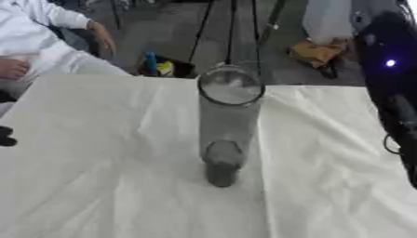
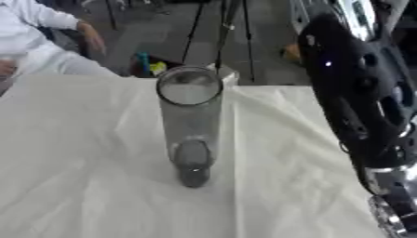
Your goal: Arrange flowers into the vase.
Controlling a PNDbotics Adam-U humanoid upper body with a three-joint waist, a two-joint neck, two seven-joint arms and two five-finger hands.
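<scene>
A tall clear glass vase (image 1: 228, 122) stands upright in the middle of the table, which is covered with a white cloth (image 1: 106, 176). Its round mouth faces me and nothing is in it. No flowers show in either view. My right arm (image 2: 358, 107), black with a silver joint low down, runs down the right side of the picture, to the right of the vase and apart from it; its hand lies outside both views. A small black part (image 1: 6, 136) at the left edge is all that shows of my left hand.
The cloth is creased, and the table's far edge (image 1: 97, 76) runs just behind the vase. Beyond it on the floor are a blue and yellow thing (image 1: 159, 67) and a brown thing (image 1: 318, 52). A person in white sits at the far left.
</scene>
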